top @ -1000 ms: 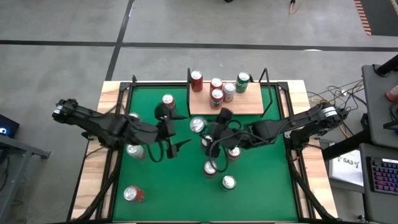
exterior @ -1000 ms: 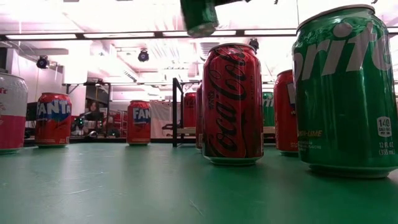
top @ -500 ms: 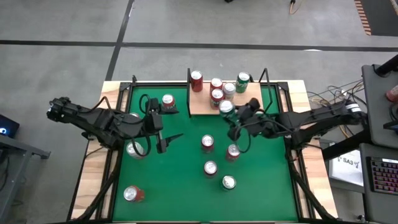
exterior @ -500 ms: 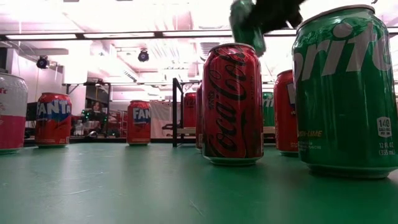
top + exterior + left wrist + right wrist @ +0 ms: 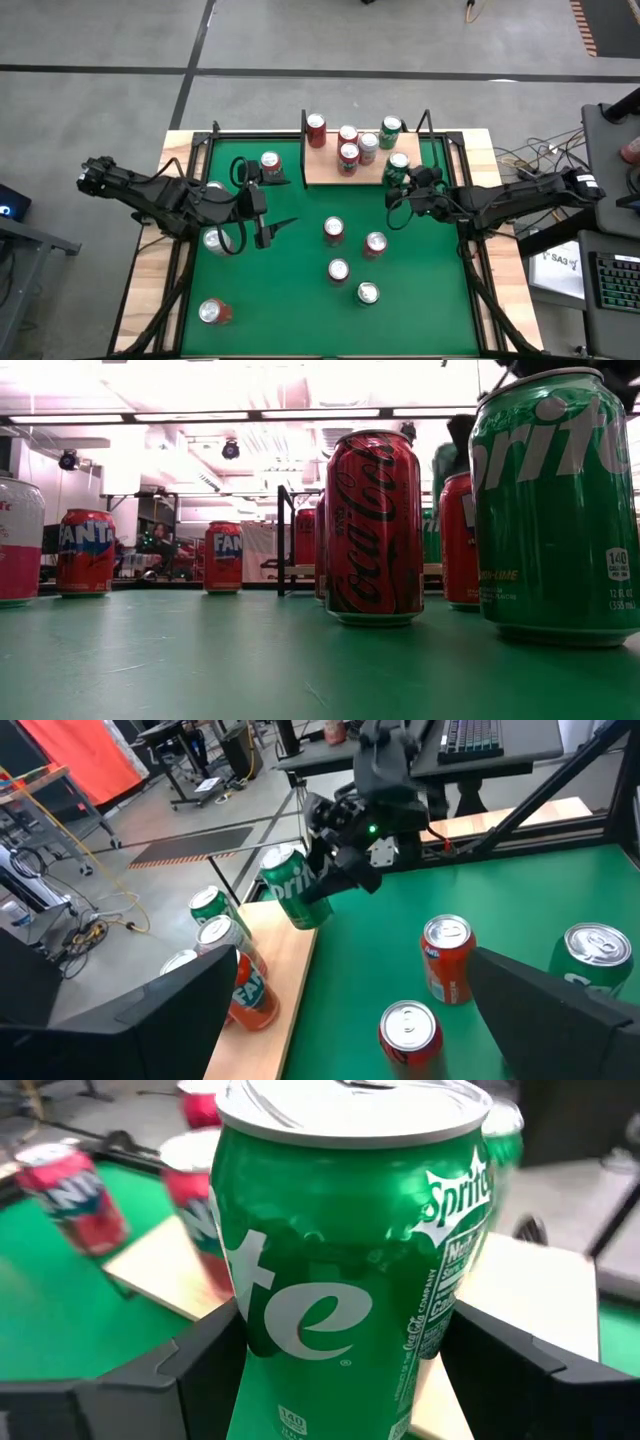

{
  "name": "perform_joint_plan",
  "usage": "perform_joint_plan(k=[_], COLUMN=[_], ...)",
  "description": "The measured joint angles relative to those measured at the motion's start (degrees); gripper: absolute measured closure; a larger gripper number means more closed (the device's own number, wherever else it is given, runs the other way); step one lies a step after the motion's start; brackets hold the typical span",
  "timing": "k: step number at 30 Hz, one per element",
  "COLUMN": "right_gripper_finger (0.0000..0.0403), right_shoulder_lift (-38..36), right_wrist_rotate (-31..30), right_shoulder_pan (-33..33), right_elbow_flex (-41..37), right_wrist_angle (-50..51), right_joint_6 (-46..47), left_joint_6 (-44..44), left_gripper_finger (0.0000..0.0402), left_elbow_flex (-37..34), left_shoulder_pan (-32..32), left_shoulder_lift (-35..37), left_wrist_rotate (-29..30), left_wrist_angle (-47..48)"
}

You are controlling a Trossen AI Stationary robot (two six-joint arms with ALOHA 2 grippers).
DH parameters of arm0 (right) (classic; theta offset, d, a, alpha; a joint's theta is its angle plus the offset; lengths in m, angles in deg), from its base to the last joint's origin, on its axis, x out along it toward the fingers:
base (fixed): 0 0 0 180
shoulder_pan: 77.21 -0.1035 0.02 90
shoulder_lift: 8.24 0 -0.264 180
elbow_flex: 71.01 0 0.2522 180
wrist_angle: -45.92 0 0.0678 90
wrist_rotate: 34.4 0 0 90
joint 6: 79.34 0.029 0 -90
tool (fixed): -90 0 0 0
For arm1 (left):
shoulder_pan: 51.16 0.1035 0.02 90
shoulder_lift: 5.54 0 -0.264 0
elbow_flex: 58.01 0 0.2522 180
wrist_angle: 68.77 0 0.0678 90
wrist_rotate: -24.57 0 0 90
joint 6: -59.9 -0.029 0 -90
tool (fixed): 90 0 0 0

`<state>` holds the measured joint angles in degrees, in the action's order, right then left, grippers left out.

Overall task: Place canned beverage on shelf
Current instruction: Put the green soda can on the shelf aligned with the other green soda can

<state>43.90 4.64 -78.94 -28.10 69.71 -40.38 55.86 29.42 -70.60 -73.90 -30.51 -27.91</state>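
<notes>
From the high view you have the green Sprite can (image 5: pixel 397 168) gripped in the right end effector (image 5: pixel 405 178), at the shelf's (image 5: pixel 322 171) front right corner, seemingly still carried rather than set down. Five cans already stand toward the back of the shelf, so the job looks well advanced; what is left for this can is, by my reading, the lowering and the release. Free board lies along the shelf's front strip, left of your can. The black upright (image 5: pixel 427 122) at the shelf's right end is near the arm, so watch that side. The left end effector (image 5: pixel 262 210) waits over the desk (image 5: pixel 290 300), in front of the shelf's left end, fingers spread wide and holding nothing.

From the low view the shelf (image 5: pixel 300 569) shows far behind the Coca-Cola can (image 5: pixel 373 526); the carried can is mostly hidden by nearer cans, so height over the board cannot be judged here.

From the left wrist view the Sprite can (image 5: pixel 295 888) hangs tilted at the shelf's (image 5: pixel 290 1000) front edge, clear of the cans standing on the board.

From the right wrist view the two fingers (image 5: pixel 200 1365) clamp the Sprite can (image 5: pixel 345 1270) on both sides, with bare board (image 5: pixel 165 1265) beside the standing cans.
</notes>
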Motion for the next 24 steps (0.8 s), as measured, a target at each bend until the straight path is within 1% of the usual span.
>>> perform_joint_plan(k=[4,9,16,20,24], right_gripper_finger=[0.0127,0.0125,0.0121,0.0120,0.0119], right_shoulder_lift=[0.96,2.78,4.67,4.72,4.72], right_wrist_rotate=[-0.07,-0.17,-1.54,-1.63,-1.79], right_shoulder_pan=[1.11,2.82,4.64,5.15,5.15], right_elbow_flex=[-1.79,-1.97,-1.97,-1.97,-1.97], right_wrist_angle=[-0.14,-0.60,-0.60,-0.58,-0.58], right_joint_6=[2.05,1.83,1.51,1.48,1.48], left_joint_6=[-1.36,-1.52,-1.41,-1.07,-1.15], left_gripper_finger=[0.0026,0.0026,0.0026,0.0026,0.0026], left_elbow_flex=[-0.16,-2.54,-10.42,-15.08,-19.04], left_shoulder_pan=[0.01,0.04,0.02,0.00,0.00], left_shoulder_lift=[0.00,0.04,1.15,2.34,3.38], left_wrist_rotate=[-0.29,-4.34,-4.84,-8.74,-9.84], left_wrist_angle=[-0.04,-1.81,-10.92,-17.86,-23.62])
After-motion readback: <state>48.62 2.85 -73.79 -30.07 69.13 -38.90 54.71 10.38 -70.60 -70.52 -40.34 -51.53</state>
